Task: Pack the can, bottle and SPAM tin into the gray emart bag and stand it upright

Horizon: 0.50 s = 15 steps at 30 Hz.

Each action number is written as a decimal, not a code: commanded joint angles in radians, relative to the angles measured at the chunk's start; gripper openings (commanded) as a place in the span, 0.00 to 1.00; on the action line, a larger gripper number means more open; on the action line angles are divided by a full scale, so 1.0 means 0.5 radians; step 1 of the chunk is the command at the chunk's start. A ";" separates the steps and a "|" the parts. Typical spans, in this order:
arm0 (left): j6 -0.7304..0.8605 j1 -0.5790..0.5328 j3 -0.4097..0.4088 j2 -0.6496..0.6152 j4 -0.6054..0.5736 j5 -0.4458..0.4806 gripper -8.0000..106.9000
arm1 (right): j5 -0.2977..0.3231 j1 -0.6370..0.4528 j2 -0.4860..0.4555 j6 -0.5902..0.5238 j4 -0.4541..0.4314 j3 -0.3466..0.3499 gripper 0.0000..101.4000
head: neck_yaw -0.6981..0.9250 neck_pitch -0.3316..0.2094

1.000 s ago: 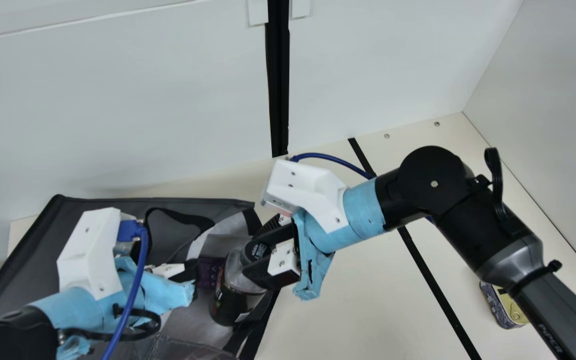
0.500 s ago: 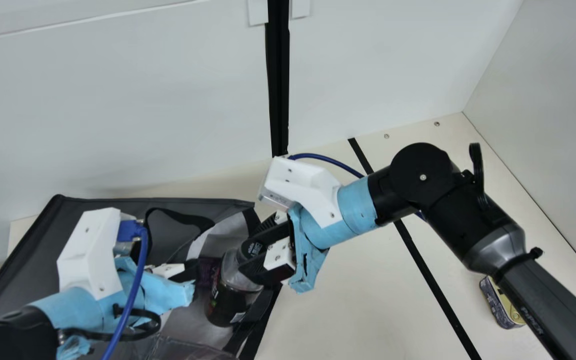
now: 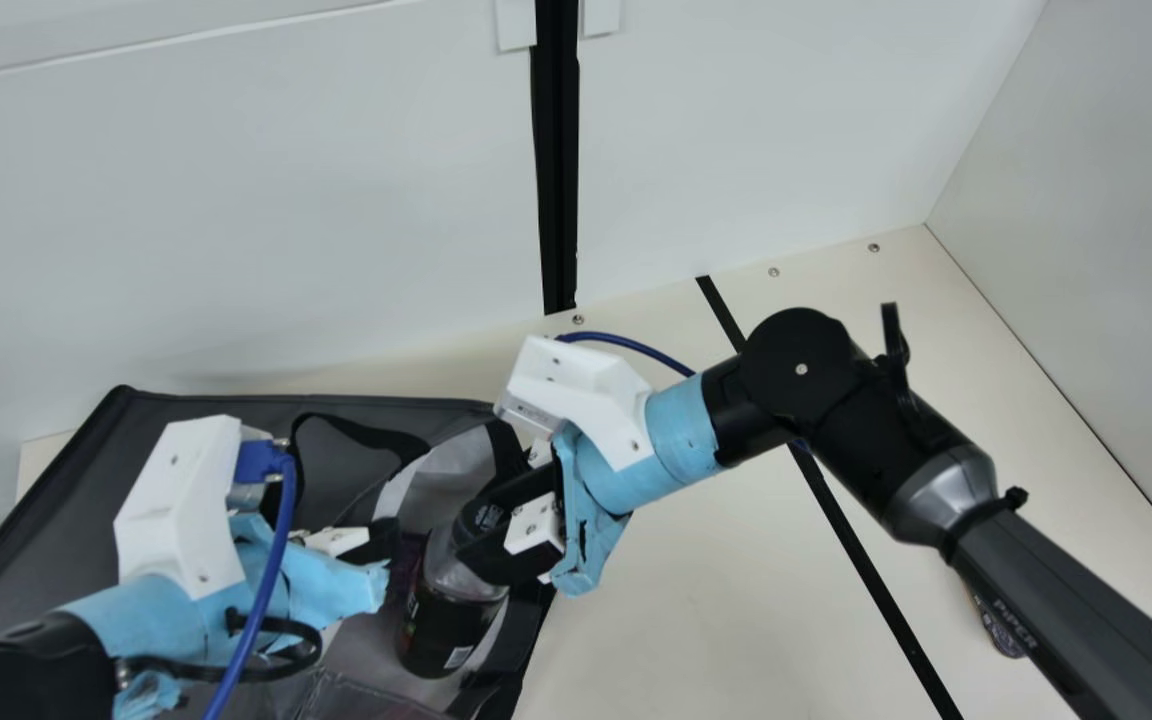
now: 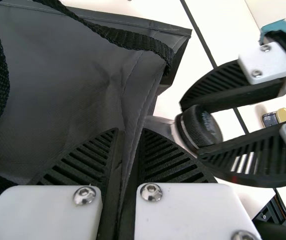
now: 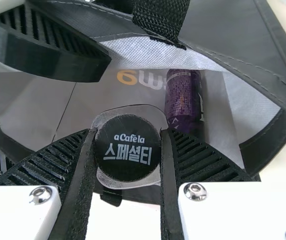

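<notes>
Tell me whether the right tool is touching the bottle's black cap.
Touching. The right wrist view shows the black cap pinched between both ribbed fingers of the right tool.

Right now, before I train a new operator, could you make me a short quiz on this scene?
1. True or false: the right gripper holds the bottle by its cap.
2. What is the left gripper pinching?
a) the purple can
b) the gray bag
c) the bottle
3. Short answer: which of the three items to be packed lies outside the bag, on the table?

Key: 1 true; 2 b; 3 the SPAM tin.
</notes>
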 commanded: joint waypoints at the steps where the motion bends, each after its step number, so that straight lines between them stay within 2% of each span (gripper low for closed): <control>1: 0.000 0.000 0.000 0.000 0.000 0.000 0.00 | -0.012 0.010 0.010 -0.001 0.011 0.007 0.00 | -0.005 -0.045; 9: 0.000 0.000 0.000 0.000 0.000 0.000 0.00 | -0.087 0.056 0.079 -0.006 0.048 0.014 0.00 | -0.005 -0.045; 15: 0.000 0.000 0.000 0.000 0.000 0.000 0.00 | -0.147 0.083 0.155 0.007 0.071 -0.041 0.00 | -0.005 -0.045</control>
